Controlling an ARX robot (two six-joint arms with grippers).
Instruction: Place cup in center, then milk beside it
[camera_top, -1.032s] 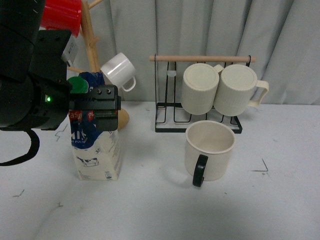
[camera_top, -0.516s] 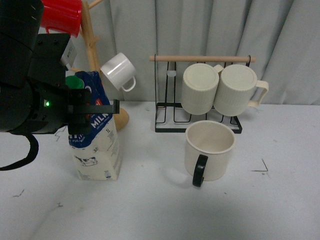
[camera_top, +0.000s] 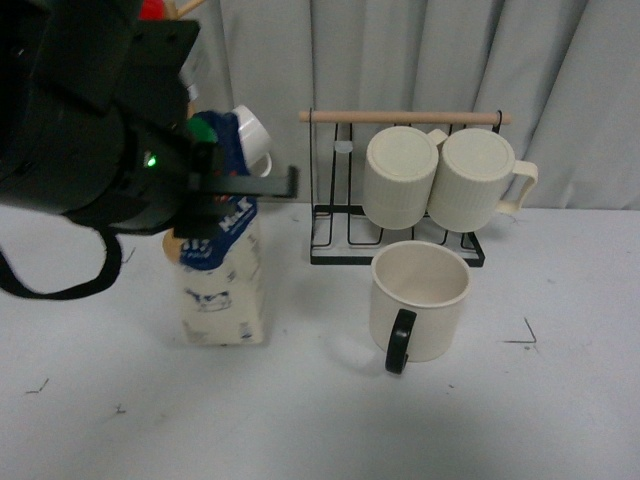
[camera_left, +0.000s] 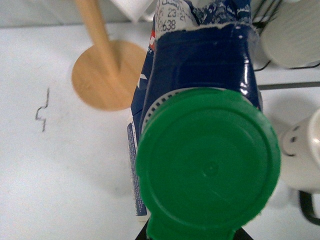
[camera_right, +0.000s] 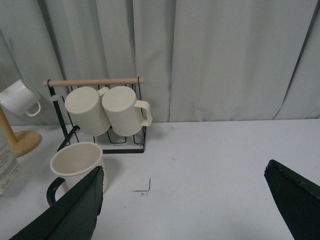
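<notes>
Your left gripper (camera_top: 238, 186) reaches in from the left edge, fingers closed on the top of the tall blue-and-white milk carton (camera_top: 224, 290), which is upright with its cow picture facing the near edge of the white tabletop (camera_top: 320, 430). Bare surface separates it from the cream black-handled mug (camera_top: 420, 300) at centre, handle toward that edge. Your right gripper (camera_right: 183, 170) hangs wide open, empty.

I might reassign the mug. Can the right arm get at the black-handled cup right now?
Probably yes: the right gripper is open, and bare table lies between it and the cup. The rack stands behind it, the milk off to its side.
</notes>
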